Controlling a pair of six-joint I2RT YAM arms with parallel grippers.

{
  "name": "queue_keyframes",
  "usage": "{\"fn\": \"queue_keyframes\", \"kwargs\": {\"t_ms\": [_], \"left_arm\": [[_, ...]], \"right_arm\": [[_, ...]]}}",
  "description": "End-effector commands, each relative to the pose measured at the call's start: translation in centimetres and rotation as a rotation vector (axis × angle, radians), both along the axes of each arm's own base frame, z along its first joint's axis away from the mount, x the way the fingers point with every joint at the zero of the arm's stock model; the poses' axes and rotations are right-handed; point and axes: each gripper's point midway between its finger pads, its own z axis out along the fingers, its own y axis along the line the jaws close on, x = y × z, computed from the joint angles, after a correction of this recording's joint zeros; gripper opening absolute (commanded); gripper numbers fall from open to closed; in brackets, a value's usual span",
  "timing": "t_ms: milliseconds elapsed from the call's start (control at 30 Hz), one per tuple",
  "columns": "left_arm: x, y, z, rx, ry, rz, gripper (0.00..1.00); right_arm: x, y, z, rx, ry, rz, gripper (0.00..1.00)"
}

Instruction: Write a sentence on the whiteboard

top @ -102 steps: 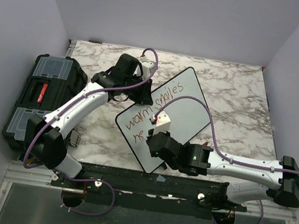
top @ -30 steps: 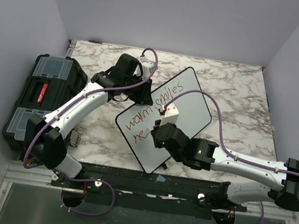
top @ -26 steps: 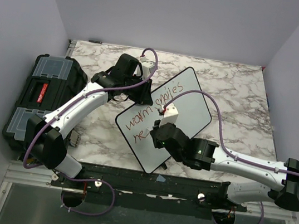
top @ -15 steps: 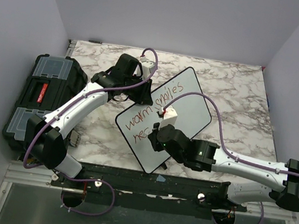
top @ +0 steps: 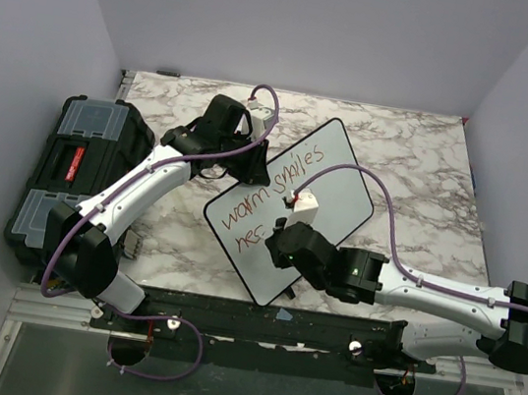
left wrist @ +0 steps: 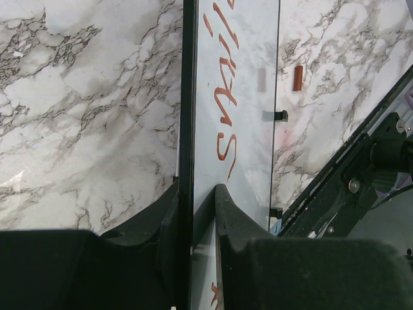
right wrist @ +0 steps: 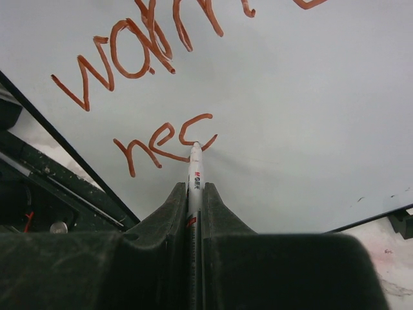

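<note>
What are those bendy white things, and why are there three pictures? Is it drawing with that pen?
Those are two robot arms, bolted at the near edge of a table. The big picture looks down from above. The other two come from a small camera on each wrist, so you see each arm's own jaws up close. The left arm pinches the edge of the whiteboard in its jaws, probably to steady it. The right arm grips a marker in its jaws, with the tip on the board. It is writing red words: "warm smiles" on top and the start of a second line beneath. A black toolbox sits at the left.
</note>
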Motion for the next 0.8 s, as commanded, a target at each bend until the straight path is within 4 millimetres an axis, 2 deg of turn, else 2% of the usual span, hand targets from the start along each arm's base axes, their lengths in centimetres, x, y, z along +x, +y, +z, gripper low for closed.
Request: {"fn": "queue_keyframes", "kwargs": {"t_ms": [0, 167, 633, 767], "left_arm": [[-0.2, 1.2, -1.3, 0.09, -0.028, -0.002, 0.0], [-0.2, 1.3, -1.4, 0.091, -0.028, -0.002, 0.0], [-0.2, 1.2, -1.3, 0.09, -0.03, -0.003, 0.0], [-0.2, 1.3, -1.3, 0.09, -0.031, -0.003, 0.0]], "right_arm": [[1.2, -1.8, -0.2, -0.071, -0.039, -0.077, 0.01], [1.7, -1.6, 0.9, -0.079, -0.071, -0.085, 0.01], [2.4, 0.9, 2.9, -0.048, -0.112, -0.045, 0.01], [2.4, 0.9, 2.8, -0.048, -0.113, -0.042, 0.01]]}}
